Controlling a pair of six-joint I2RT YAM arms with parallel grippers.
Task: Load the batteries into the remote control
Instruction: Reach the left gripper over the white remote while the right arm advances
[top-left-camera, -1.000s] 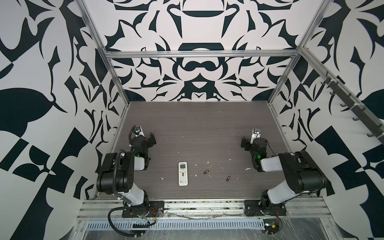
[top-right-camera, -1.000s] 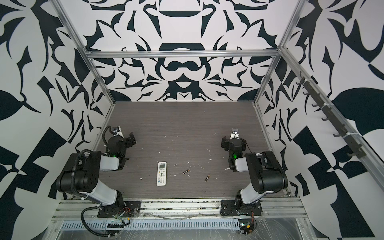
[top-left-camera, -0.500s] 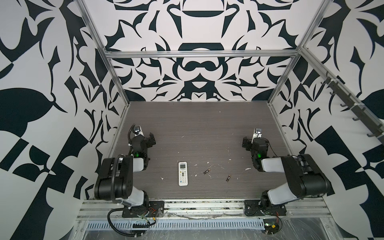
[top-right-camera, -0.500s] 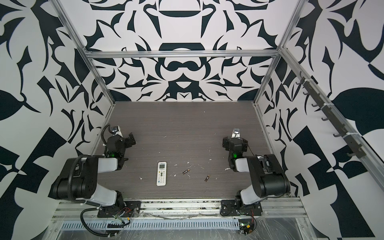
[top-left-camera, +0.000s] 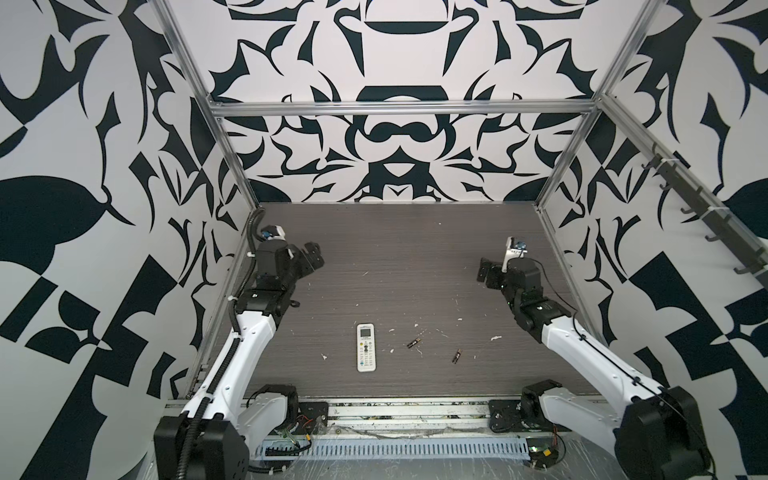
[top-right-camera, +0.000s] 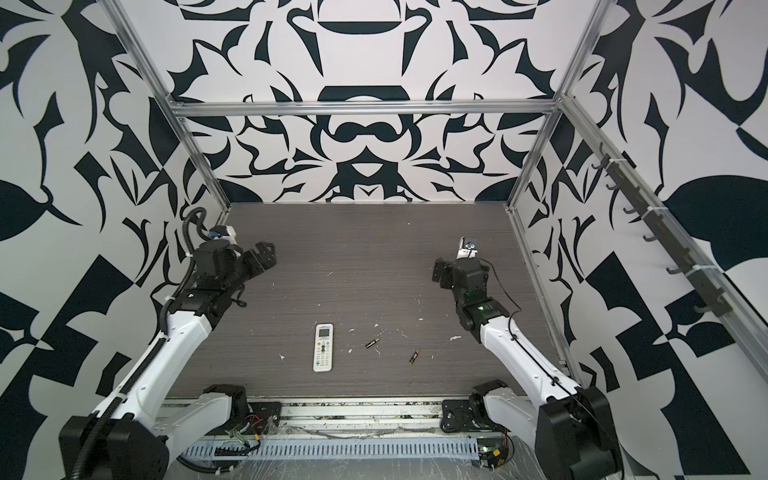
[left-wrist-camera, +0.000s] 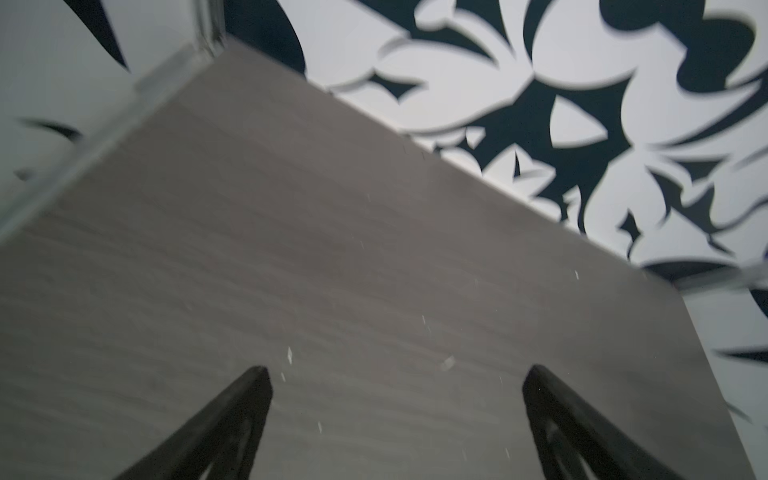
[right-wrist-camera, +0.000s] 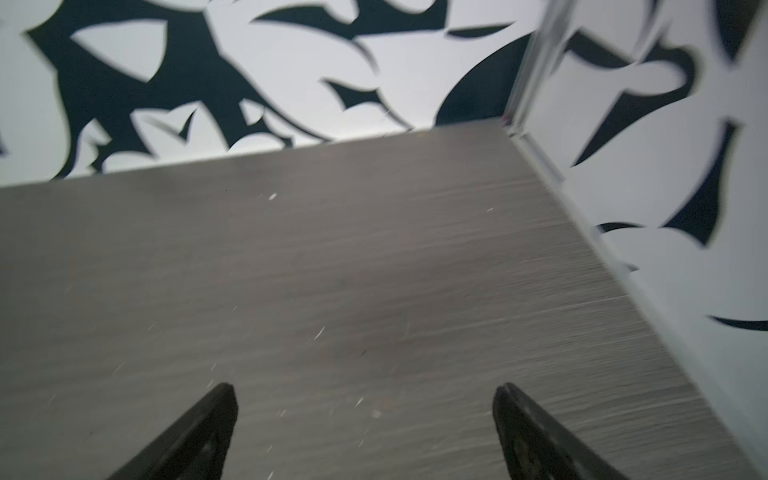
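Barely started, by the look of it. Find the remote control (top-left-camera: 365, 347) buttons-up on the table (top-left-camera: 395, 266), with both batteries (top-left-camera: 412, 343) loose to its right, one close, one farther off. Note the left gripper (left-wrist-camera: 395, 376) and right gripper (right-wrist-camera: 365, 395) well beyond the remote control, off to either side, spread wide and empty. Next, likely: reach in, flip the remote control, expose its battery bay.

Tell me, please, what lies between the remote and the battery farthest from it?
The nearer battery and a few white scraps lie there, shown in both top views.
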